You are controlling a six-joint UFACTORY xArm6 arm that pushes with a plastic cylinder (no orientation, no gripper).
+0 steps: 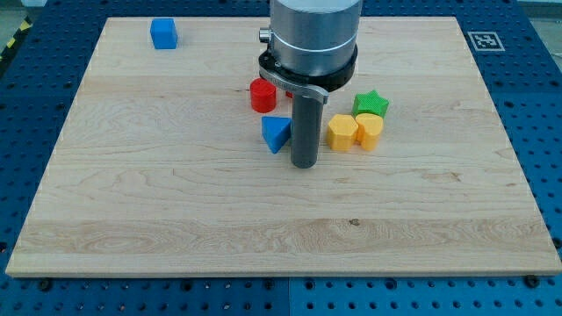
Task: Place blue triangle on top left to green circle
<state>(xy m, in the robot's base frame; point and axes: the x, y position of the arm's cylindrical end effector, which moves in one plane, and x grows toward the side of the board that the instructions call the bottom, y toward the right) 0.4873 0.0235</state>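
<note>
The blue triangle (276, 133) lies near the board's middle, just below the red cylinder (262, 95). My tip (305, 163) stands right beside the triangle, on its right and slightly lower, close to or touching it. No green circle shows in the view; the arm's body covers part of the board above the rod. A green star (371, 104) sits to the rod's right.
Two yellow blocks, a heart-like one (342, 132) and another (370, 130), lie side by side right of the rod, below the green star. A blue cube (163, 33) sits near the top left corner of the wooden board (176, 219).
</note>
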